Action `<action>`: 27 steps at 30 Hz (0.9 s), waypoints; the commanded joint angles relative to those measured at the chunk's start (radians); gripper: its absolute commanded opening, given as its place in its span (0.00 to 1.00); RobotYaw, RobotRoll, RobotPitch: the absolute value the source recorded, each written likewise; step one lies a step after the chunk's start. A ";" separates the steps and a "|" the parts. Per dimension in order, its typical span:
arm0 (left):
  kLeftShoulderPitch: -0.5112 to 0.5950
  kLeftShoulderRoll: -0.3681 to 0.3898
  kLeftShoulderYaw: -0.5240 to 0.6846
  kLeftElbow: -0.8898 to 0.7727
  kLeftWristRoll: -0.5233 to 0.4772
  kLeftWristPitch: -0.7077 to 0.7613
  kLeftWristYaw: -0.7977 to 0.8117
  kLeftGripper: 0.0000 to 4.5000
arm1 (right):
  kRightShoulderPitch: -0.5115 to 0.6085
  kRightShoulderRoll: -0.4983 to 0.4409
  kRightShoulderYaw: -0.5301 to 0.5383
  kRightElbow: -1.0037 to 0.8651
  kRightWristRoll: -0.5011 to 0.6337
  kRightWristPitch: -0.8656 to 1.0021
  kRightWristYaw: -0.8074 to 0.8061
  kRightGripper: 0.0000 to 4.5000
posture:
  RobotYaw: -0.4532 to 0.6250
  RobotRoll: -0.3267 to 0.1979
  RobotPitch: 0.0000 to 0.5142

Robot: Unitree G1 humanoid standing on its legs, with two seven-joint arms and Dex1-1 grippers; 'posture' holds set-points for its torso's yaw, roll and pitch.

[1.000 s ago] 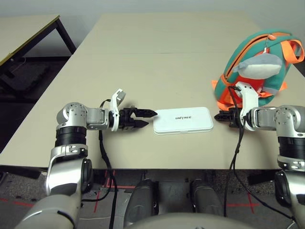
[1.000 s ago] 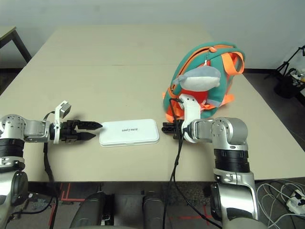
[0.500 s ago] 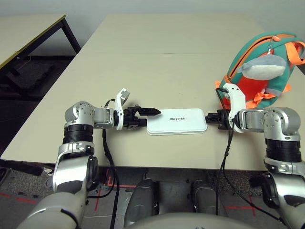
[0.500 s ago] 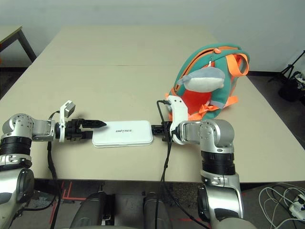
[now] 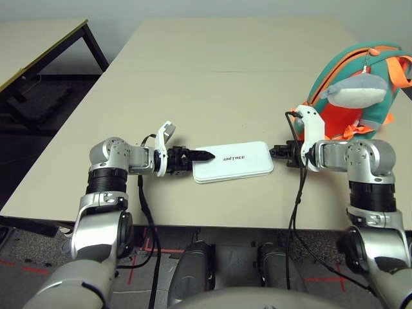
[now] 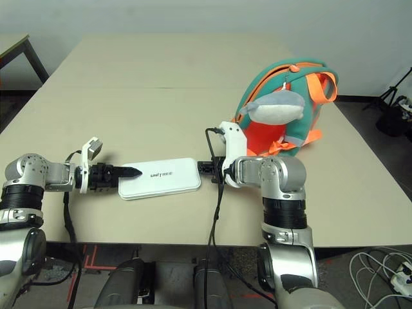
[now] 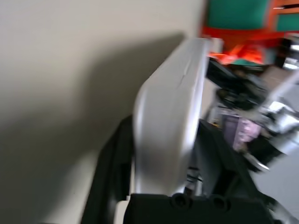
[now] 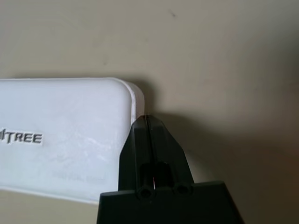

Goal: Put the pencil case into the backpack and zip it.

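Left eye view: both silver forearms lie low and level over the beige table, pointing inward at one flat white rectangular pencil case.
Left gripper has its two black fingers clamped on the case's left short end; right gripper is pressed together, tip touching the right end. One teal-and-orange rounded backpack stands behind the right arm, carrying one grey plush fish charm.

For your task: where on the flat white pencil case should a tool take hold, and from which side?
Probably a short end, approached level from the side: the pencil case lies flat on the table, so only its thin rounded edge fits between fingers, as at the left tool.
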 commanded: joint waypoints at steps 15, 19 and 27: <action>-0.030 0.092 0.097 -0.223 -0.022 0.014 -0.021 0.31 | 0.069 -0.154 -0.195 -0.460 0.237 0.132 0.194 0.70 | 0.44 0.62 0.20; -0.040 0.091 0.145 -0.246 -0.036 0.015 0.009 0.31 | 0.131 -0.325 -0.319 -0.549 0.379 0.156 0.284 0.96 | 0.40 0.62 0.23; -0.044 0.024 0.182 -0.247 -0.029 -0.014 0.056 0.31 | 0.387 -0.726 -0.576 -0.501 0.790 0.156 0.291 1.00 | 0.33 0.62 0.23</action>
